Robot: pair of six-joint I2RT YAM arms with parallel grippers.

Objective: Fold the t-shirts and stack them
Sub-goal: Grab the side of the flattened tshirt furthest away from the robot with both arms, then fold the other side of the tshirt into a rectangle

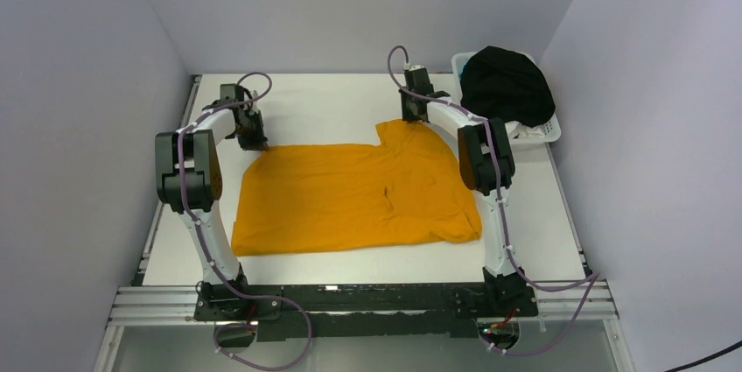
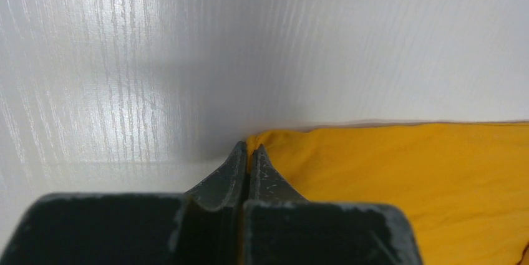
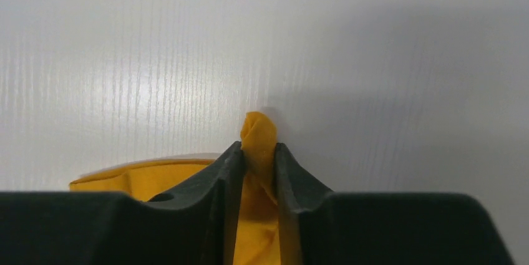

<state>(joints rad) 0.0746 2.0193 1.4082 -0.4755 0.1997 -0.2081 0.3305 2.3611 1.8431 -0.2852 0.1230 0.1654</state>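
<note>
A mustard-orange t-shirt lies spread on the white table. My left gripper is shut on the shirt's far left corner; in the left wrist view the gripper pinches the cloth edge against the table. My right gripper is closing on the shirt's far right corner; in the right wrist view the gripper holds a bunched fold of orange cloth that sticks out past the fingertips. A black t-shirt lies heaped in the basket.
A white plastic basket stands at the far right corner of the table, close behind my right arm. Grey walls close the table in on the left, back and right.
</note>
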